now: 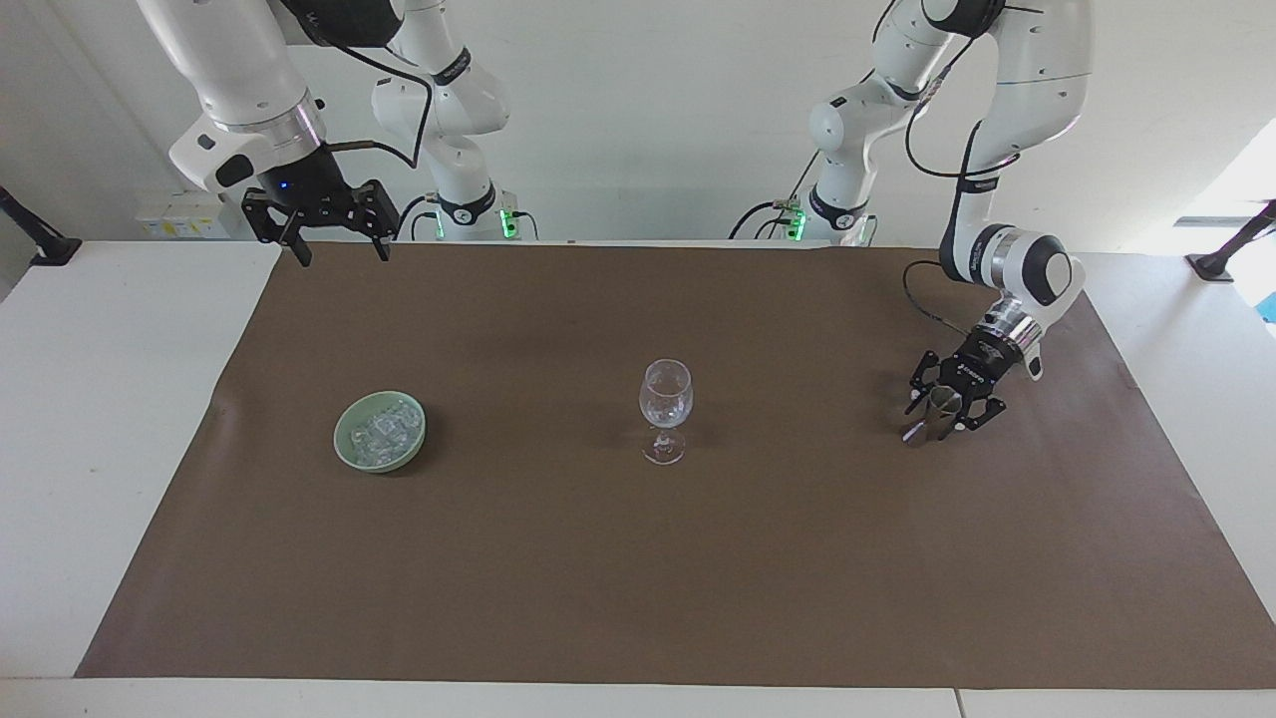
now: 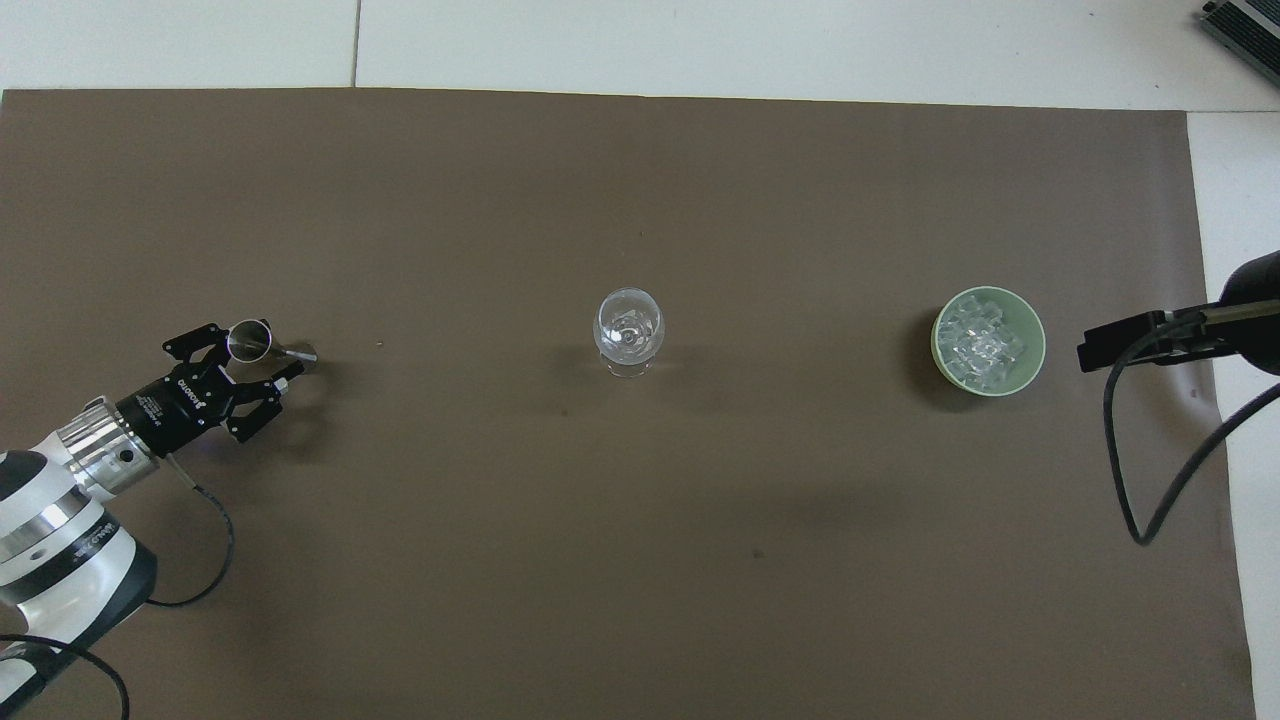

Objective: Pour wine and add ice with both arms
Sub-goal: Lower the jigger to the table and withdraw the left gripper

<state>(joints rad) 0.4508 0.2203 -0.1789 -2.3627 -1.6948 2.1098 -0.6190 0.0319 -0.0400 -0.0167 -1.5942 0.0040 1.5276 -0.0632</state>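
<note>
A clear wine glass (image 1: 665,399) (image 2: 628,325) stands upright in the middle of the brown mat. The ice (image 1: 384,427) (image 2: 985,342) lies heaped in a pale green dish (image 1: 349,449) (image 2: 1035,335) toward the right arm's end. At the left arm's end, my left gripper (image 1: 944,407) (image 2: 256,352) is low over the mat and open. Its fingers stand on either side of a small metal cup (image 1: 935,407) (image 2: 250,340) that stands upright on the mat. My right gripper (image 1: 336,244) waits open, high over the mat's edge by the robots. Wine is out of view.
The brown mat (image 1: 638,578) covers most of the white table (image 1: 110,419). A black cable (image 2: 1130,470) from the right arm loops over the mat's edge beside the dish. Black clamps (image 1: 30,239) sit at both table ends.
</note>
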